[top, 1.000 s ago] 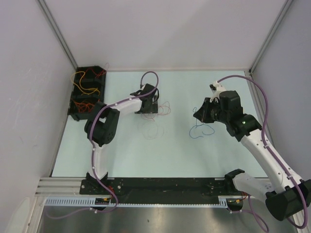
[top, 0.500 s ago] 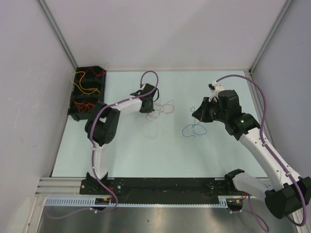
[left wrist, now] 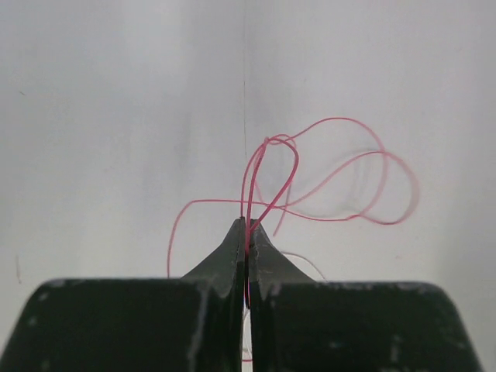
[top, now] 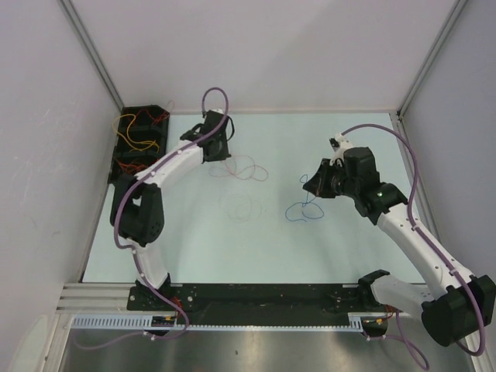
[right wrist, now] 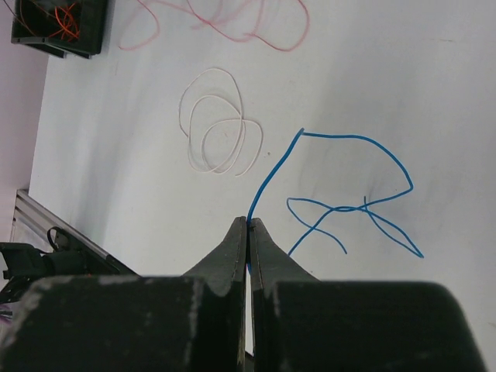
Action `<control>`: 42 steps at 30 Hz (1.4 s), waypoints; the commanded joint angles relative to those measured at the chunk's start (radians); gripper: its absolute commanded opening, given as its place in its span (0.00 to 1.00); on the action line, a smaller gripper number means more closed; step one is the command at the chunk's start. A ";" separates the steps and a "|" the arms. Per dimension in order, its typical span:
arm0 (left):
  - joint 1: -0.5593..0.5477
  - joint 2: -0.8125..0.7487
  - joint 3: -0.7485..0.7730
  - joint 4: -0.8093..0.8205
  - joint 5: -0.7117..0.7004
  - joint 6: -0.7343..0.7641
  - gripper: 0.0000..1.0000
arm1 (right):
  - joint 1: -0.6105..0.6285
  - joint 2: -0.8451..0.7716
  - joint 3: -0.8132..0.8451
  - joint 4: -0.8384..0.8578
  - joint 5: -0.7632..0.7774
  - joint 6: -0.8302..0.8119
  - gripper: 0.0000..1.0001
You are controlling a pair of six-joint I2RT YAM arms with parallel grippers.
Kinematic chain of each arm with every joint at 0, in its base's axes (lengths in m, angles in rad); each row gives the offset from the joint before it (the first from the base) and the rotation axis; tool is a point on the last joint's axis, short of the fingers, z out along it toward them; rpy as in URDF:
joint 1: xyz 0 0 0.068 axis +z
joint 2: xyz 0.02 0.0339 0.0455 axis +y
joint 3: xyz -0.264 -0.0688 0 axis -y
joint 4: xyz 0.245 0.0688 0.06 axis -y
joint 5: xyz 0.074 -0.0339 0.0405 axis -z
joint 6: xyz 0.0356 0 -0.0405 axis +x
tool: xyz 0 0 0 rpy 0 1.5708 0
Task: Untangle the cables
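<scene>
Three of the cables lie apart on the pale table. My left gripper [left wrist: 247, 225] is shut on a thin red-pink cable [left wrist: 335, 118], whose loops spread out ahead of the jaws; from above, this cable [top: 246, 169] trails right of the left gripper [top: 219, 155] near the far left. My right gripper [right wrist: 249, 222] is shut partway along a blue cable [right wrist: 349, 137], which curls on the table [top: 298, 211] just below that gripper [top: 310, 184]. A pale cable [right wrist: 221, 124] lies coiled between them [top: 240, 205], touched by neither gripper.
A black bin [top: 143, 108] at the far left corner holds several orange, yellow and red wires, and it also shows in the right wrist view [right wrist: 58, 23]. White walls close in the left, far and right sides. Mauve hoses run along both arms.
My left gripper has shut on the red-pink cable and swung toward the far left, dragging it along. The right gripper has drifted slightly left with the blue cable.
</scene>
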 commanded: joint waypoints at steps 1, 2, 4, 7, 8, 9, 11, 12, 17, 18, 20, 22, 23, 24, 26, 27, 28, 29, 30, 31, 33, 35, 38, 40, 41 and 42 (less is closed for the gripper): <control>0.041 -0.114 0.092 -0.069 0.015 0.022 0.00 | -0.003 0.004 -0.020 0.080 -0.030 0.030 0.00; 0.051 -0.127 0.109 -0.086 0.018 0.026 0.00 | -0.003 0.006 -0.025 0.085 -0.031 0.032 0.00; 0.084 -0.144 0.129 -0.104 0.021 0.031 0.00 | -0.003 0.013 -0.035 0.103 -0.039 0.037 0.00; 0.140 -0.164 0.186 -0.147 0.025 0.048 0.00 | -0.003 0.018 -0.049 0.123 -0.056 0.038 0.00; 0.174 -0.167 0.218 -0.170 0.028 0.055 0.00 | -0.003 0.020 -0.054 0.128 -0.059 0.038 0.00; 0.189 -0.164 0.237 -0.182 0.030 0.058 0.00 | -0.003 0.023 -0.057 0.135 -0.065 0.038 0.00; 0.231 -0.164 0.282 -0.207 0.030 0.069 0.00 | -0.003 0.023 -0.064 0.140 -0.069 0.035 0.00; 0.243 -0.162 0.299 -0.213 0.028 0.072 0.00 | -0.003 0.020 -0.068 0.146 -0.074 0.035 0.00; 0.308 -0.144 0.416 -0.255 -0.005 0.097 0.00 | -0.003 0.023 -0.087 0.165 -0.097 0.040 0.00; 0.317 -0.139 0.431 -0.258 -0.011 0.101 0.00 | -0.004 0.024 -0.092 0.177 -0.108 0.043 0.00; 0.346 -0.124 0.482 -0.271 -0.019 0.111 0.01 | -0.003 0.024 -0.100 0.192 -0.120 0.050 0.00; 0.363 -0.109 0.514 -0.279 -0.027 0.117 0.00 | -0.003 0.024 -0.112 0.198 -0.126 0.052 0.00; 0.377 -0.101 0.548 -0.285 -0.028 0.123 0.00 | -0.003 0.027 -0.115 0.201 -0.129 0.052 0.00; 0.383 -0.096 0.565 -0.290 -0.036 0.126 0.00 | -0.004 0.026 -0.121 0.201 -0.131 0.052 0.00; 0.403 -0.067 0.632 -0.307 -0.038 0.132 0.00 | -0.003 0.026 -0.129 0.209 -0.132 0.052 0.00; 0.409 -0.056 0.658 -0.316 -0.041 0.132 0.00 | -0.003 0.030 -0.132 0.211 -0.132 0.050 0.00; 0.414 -0.043 0.681 -0.325 -0.044 0.132 0.00 | -0.003 0.027 -0.132 0.211 -0.132 0.050 0.00; 0.426 -0.024 0.723 -0.334 -0.044 0.137 0.00 | -0.003 0.029 -0.135 0.211 -0.134 0.049 0.00; 0.430 -0.016 0.737 -0.337 -0.044 0.138 0.00 | -0.003 0.027 -0.137 0.209 -0.134 0.047 0.00; 0.430 -0.010 0.747 -0.337 -0.047 0.140 0.00 | -0.003 0.027 -0.138 0.211 -0.134 0.046 0.00; 0.464 0.000 0.767 -0.327 -0.048 0.144 0.00 | -0.004 0.027 -0.141 0.208 -0.134 0.044 0.00; 0.483 0.002 0.764 -0.301 -0.051 0.149 0.00 | -0.003 0.024 -0.147 0.211 -0.132 0.043 0.00; 0.510 0.008 0.758 -0.272 -0.050 0.149 0.01 | -0.003 0.027 -0.155 0.218 -0.132 0.044 0.00; 0.522 0.011 0.751 -0.250 -0.048 0.154 0.00 | -0.001 0.030 -0.163 0.223 -0.134 0.046 0.00; 0.533 0.011 0.737 -0.221 -0.038 0.158 0.00 | -0.003 0.030 -0.167 0.226 -0.135 0.049 0.00; 0.538 0.011 0.728 -0.207 -0.036 0.163 0.00 | -0.001 0.030 -0.169 0.229 -0.135 0.050 0.00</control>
